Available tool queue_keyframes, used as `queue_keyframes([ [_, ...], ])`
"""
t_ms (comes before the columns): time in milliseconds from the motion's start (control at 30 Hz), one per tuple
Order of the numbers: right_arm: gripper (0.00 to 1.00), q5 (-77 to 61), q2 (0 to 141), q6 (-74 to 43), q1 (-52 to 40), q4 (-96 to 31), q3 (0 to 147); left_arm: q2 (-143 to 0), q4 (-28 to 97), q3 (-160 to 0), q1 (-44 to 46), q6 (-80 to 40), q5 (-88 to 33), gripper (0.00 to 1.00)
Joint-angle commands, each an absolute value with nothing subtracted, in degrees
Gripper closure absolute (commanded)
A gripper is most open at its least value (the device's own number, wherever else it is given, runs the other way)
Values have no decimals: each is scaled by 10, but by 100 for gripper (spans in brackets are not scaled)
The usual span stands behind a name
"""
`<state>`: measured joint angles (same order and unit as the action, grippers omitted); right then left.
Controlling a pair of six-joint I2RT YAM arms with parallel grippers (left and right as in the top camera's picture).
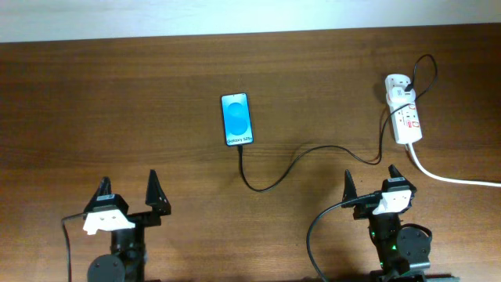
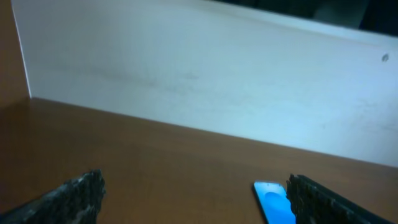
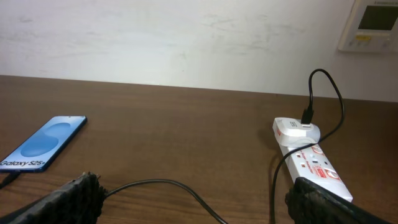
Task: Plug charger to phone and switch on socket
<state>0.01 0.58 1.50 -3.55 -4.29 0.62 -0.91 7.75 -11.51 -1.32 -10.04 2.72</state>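
The phone (image 1: pixel 237 119) lies face up mid-table, blue screen lit; it also shows in the left wrist view (image 2: pixel 272 201) and the right wrist view (image 3: pixel 43 143). The thin black charger cable (image 1: pixel 305 157) curves from the phone's near end across the table to the adapter on the white socket strip (image 1: pixel 404 116) at the right; its plug tip sits at the phone's bottom edge. The strip also shows in the right wrist view (image 3: pixel 311 162). My left gripper (image 1: pixel 129 192) is open and empty near the front left. My right gripper (image 1: pixel 369 182) is open and empty, in front of the strip.
A thick white cord (image 1: pixel 450 177) runs from the strip off the right edge. A white wall (image 3: pixel 186 37) borders the table's far side, with a wall controller (image 3: pixel 373 25) at the upper right.
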Motion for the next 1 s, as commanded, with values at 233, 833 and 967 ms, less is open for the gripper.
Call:
queue_keyframes([
  [233,2,3,2,12,-34,-47,3,-3,-72,-5,-11,34,44,1],
  [833,2,3,2,12,-34,-47,3,-3,48,-5,-8,-17,36,1],
  [967,2,3,2,12,-34,-47,3,-3,47,-5,-9,-17,37,1],
])
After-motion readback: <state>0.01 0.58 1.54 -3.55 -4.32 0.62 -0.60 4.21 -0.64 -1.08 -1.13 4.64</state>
